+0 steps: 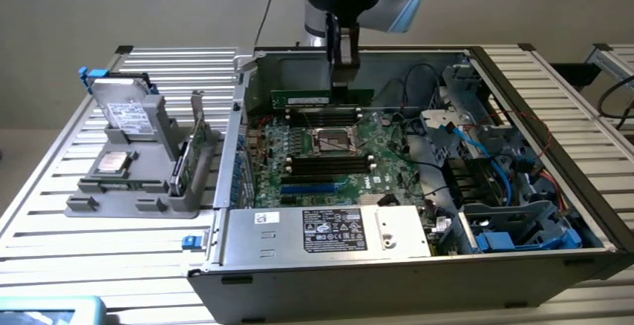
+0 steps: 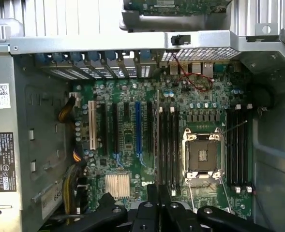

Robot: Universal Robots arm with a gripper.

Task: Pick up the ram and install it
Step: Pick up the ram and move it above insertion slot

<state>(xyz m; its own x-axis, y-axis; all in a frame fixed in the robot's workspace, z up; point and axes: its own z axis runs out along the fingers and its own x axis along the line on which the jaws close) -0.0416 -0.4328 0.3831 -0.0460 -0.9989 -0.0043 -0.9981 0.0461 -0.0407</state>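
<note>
In the exterior view my gripper [image 1: 342, 73] hangs inside the open computer case, shut on the ram [image 1: 319, 96]. The ram is a thin green stick with a pale label, held level on its long edge. It hovers well above the near bank of black memory slots [image 1: 327, 110], beside the CPU socket [image 1: 333, 141]. In the wrist view the ram [image 2: 157, 145] shows edge-on as a thin line running out from my gripper [image 2: 158, 195]. It lies alongside the black slots [image 2: 170, 145] next to the socket [image 2: 202, 157]. The ram does not touch a slot.
A second bank of memory slots [image 1: 329, 164] lies on the far side of the socket. The power supply [image 1: 327, 230] closes the case front, and blue cables and drive bays [image 1: 495, 184] fill the exterior view's right. A grey fixture [image 1: 139, 169] outside holds a drive and a green expansion card [image 1: 195, 143].
</note>
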